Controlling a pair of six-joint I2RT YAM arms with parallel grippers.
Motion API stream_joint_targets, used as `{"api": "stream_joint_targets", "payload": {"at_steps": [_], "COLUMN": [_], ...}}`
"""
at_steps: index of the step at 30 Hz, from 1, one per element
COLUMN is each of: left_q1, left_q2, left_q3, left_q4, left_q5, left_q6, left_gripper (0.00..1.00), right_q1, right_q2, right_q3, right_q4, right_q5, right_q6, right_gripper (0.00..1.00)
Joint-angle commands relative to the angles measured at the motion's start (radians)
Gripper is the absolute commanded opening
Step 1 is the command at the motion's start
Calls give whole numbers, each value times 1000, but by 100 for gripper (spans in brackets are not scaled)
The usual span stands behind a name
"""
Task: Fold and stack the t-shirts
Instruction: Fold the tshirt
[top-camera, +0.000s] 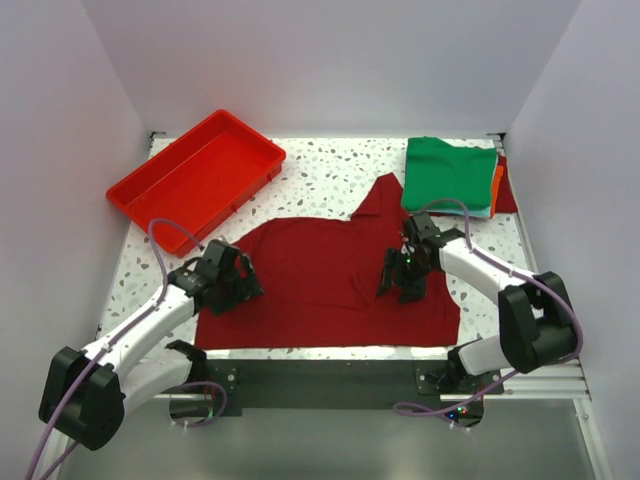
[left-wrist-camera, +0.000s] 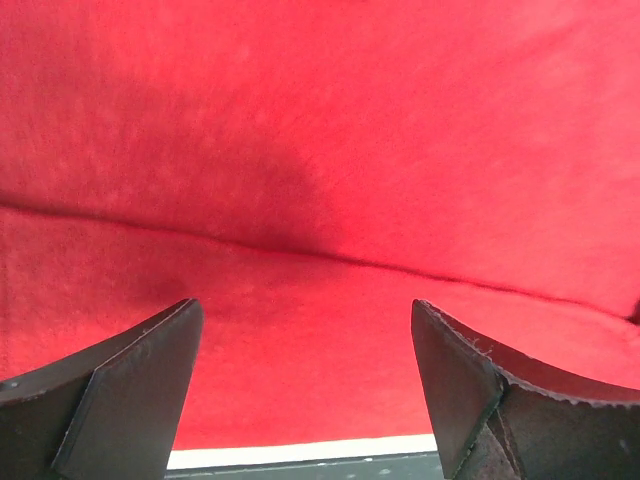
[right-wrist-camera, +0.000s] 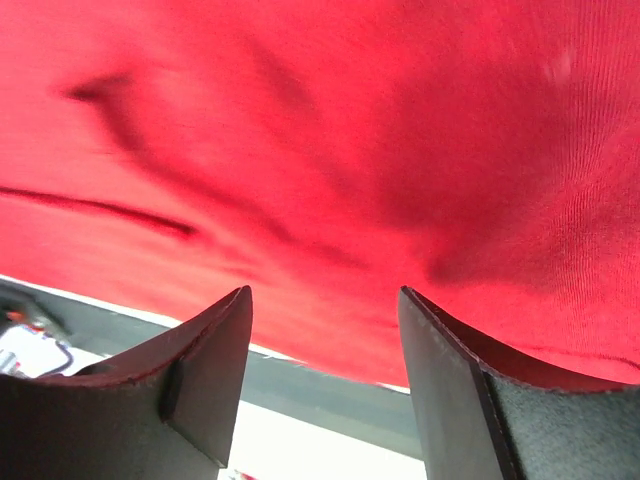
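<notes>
A maroon t-shirt (top-camera: 320, 280) lies spread flat across the table's near half, one sleeve pointing toward the back. My left gripper (top-camera: 238, 288) hovers over its left edge, open and empty; the cloth (left-wrist-camera: 320, 200) fills the left wrist view. My right gripper (top-camera: 398, 285) hovers over the shirt's right part, open and empty, with cloth (right-wrist-camera: 330, 150) filling the right wrist view. A folded green t-shirt (top-camera: 448, 173) tops a stack at the back right, with orange (top-camera: 497, 185) and red (top-camera: 507, 190) edges showing at its right side.
A bright red plastic tray (top-camera: 165, 195) stands at the back left, tilted. White walls close in on the left, back and right. The metal rail (top-camera: 330, 378) with the arm bases runs along the near edge.
</notes>
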Motion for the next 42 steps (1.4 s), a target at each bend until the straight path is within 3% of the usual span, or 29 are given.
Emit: {"api": "stream_joint_targets", "payload": {"at_steps": [1, 6, 15, 30, 36, 42], "left_q1": [-2, -4, -4, -4, -6, -6], "left_q2": [0, 55, 181, 90, 37, -6], "left_q3": [120, 139, 84, -54, -62, 12], "left_q4": [-28, 95, 193, 106, 71, 28], "left_q5": [-50, -7, 27, -15, -7, -21], "left_q6": [50, 99, 127, 44, 9, 23], "left_gripper": [90, 89, 89, 89, 89, 89], "right_q1": [3, 2, 2, 2, 5, 6], "right_q2": [-38, 12, 156, 62, 14, -26], "right_q3": [150, 233, 150, -40, -103, -63], "right_q4": [-72, -25, 118, 95, 93, 58], "right_q5": [25, 41, 35, 47, 27, 21], "right_q6": [-20, -27, -31, -1, 16, 7], "right_gripper": [64, 64, 64, 64, 65, 65]}}
